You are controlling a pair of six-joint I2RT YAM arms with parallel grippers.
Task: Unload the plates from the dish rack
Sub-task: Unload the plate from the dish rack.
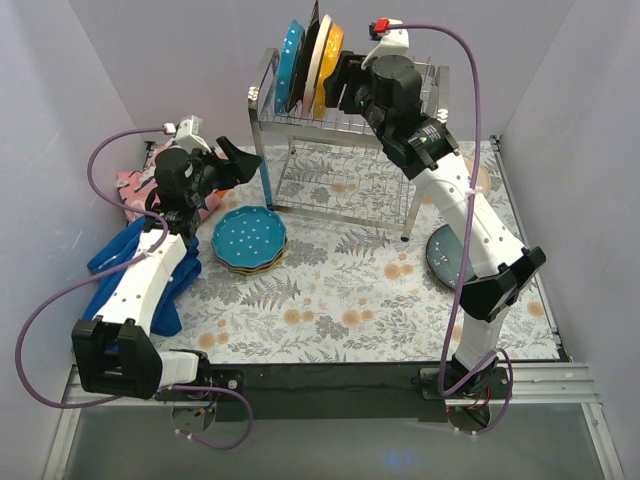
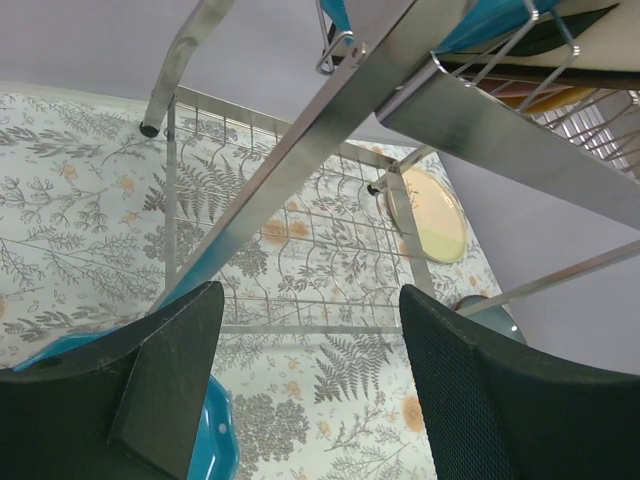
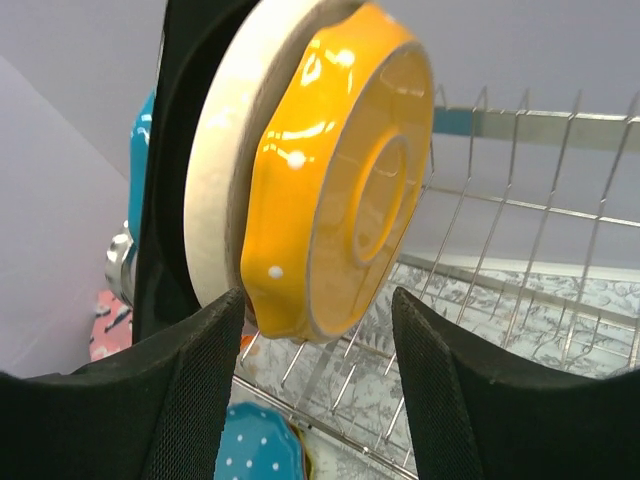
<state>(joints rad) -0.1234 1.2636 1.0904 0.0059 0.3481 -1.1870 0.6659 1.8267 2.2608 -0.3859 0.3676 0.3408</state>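
Black fingers of the right gripper [image 3: 315,400] stand apart, released, on either side of the lower rim of an orange plate [image 3: 340,170] without clearly touching it. Close behind it a cream plate [image 3: 225,170], a dark plate [image 3: 170,150] and a teal plate [image 3: 138,150] also stand upright: four in the top of the dish rack [image 1: 335,180].

The left gripper [image 1: 243,160] hangs open and empty beside the rack's left leg, above a stack [image 1: 250,238] topped by a teal dotted plate; the number beneath is hard to tell. On the right of the floral tabletop [image 1: 340,300] lie a blue-grey plate [image 1: 443,258], half hidden by the right arm, and a pale plate [image 2: 425,213]. A blue cloth [image 1: 120,255] lies left.
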